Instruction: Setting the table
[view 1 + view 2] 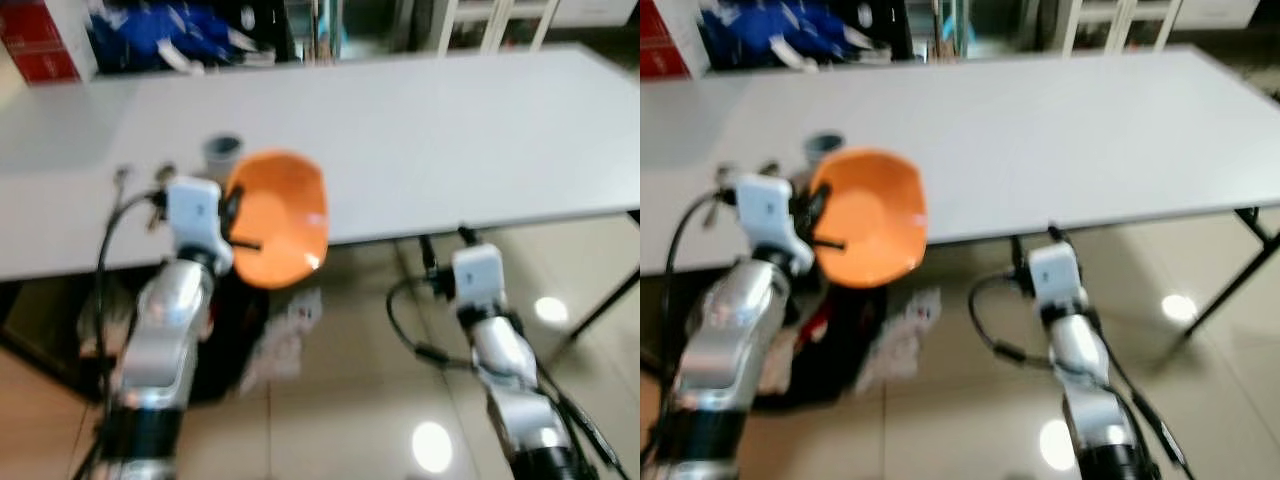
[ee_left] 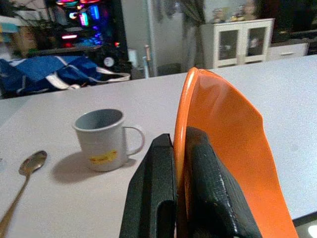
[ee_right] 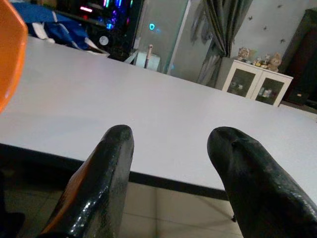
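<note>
Over the near edge of the white table (image 1: 450,150), toward its left end, an orange bowl (image 1: 280,218) is held tilted on its side, its hollow facing right and toward the camera. The left gripper (image 2: 179,191) has it by the rim: in the left wrist view the 2 black fingers (image 2: 153,193) are closed tight on the thin orange wall, 1 on each face. Part of the bowl hangs out past the table edge, above the floor (image 1: 350,420).

Just beyond the bowl, on the table, stands a grey mug (image 2: 103,138). The head views show little more than its rim, while the left wrist view shows its handle pointing toward the bowl and a yellow mark on its side. A spoon (image 2: 22,181) lies left of the mug, bowl end away from the robot; in the head views it is a blur.

Right of the bowl and well apart from it, the right gripper (image 3: 171,163) hovers near the table's near edge, its fingers spread wide with nothing between them. A blue bag (image 1: 160,40) lies beyond the table's far left edge.
</note>
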Robot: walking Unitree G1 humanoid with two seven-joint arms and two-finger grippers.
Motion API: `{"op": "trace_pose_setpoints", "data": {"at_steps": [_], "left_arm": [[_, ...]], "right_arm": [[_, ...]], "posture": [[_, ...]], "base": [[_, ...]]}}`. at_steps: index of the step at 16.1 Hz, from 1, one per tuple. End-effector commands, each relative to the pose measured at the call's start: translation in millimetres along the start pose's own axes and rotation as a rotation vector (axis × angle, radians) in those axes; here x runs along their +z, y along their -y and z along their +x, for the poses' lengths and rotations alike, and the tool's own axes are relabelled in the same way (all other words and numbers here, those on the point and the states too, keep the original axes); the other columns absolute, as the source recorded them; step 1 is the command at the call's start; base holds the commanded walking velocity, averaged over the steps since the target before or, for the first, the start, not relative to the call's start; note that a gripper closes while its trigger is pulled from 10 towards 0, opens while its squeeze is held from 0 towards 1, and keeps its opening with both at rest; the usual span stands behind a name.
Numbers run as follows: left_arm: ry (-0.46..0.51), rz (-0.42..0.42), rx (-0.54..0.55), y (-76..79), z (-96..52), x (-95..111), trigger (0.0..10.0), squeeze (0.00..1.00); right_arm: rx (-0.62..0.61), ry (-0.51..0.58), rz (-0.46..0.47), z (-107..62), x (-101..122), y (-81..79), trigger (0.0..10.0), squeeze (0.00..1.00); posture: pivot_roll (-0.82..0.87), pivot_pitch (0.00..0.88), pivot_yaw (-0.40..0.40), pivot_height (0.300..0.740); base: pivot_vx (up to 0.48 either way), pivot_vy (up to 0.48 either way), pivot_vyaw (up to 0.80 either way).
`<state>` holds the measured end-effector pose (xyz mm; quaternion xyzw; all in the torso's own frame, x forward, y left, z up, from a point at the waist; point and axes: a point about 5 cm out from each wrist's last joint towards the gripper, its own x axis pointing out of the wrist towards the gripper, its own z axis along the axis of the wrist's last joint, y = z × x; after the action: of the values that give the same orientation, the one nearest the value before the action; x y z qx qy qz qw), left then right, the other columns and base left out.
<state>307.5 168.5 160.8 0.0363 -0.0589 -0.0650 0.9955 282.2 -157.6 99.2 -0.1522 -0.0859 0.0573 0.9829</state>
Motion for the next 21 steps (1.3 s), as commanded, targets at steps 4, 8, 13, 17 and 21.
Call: {"op": "trace_pose_setpoints", "data": {"at_steps": [4,8,13,17,21], "left_arm": [[0.014,-0.004,0.031,-4.3,4.1,2,0.0,0.00],[0.017,-0.008,0.048,-7.4,5.7,2,0.0,0.00],[0.033,0.004,0.024,-3.1,8.6,8,0.0,0.00],[0.039,0.016,0.020,-4.6,12.2,11,0.0,0.00],[0.036,0.034,0.001,-3.7,13.5,12,0.0,0.00]], "right_arm": [[-0.017,0.001,-0.012,-1.4,-1,6.9,10.0,0.00],[-0.013,0.003,-0.018,-0.1,-1,8.1,10.0,0.00],[-0.010,0.005,-0.020,-1.2,-1,6.9,10.0,0.00],[-0.006,0.003,-0.020,-2.1,-2,5.7,10.0,0.00],[-0.004,0.000,-0.020,-3.1,-2,4.7,10.0,0.00]], "posture": [[-0.13,0.000,0.077,0.740],[-0.13,0.000,0.077,0.740],[-0.13,0.000,0.077,0.740],[-0.13,0.000,0.078,0.740],[-0.13,0.000,0.079,0.740]], "base": [[0.327,-0.347,0.00],[0.095,0.000,0.00],[0.466,0.000,0.00],[0.480,0.000,0.00],[0.480,0.000,0.00]]}}
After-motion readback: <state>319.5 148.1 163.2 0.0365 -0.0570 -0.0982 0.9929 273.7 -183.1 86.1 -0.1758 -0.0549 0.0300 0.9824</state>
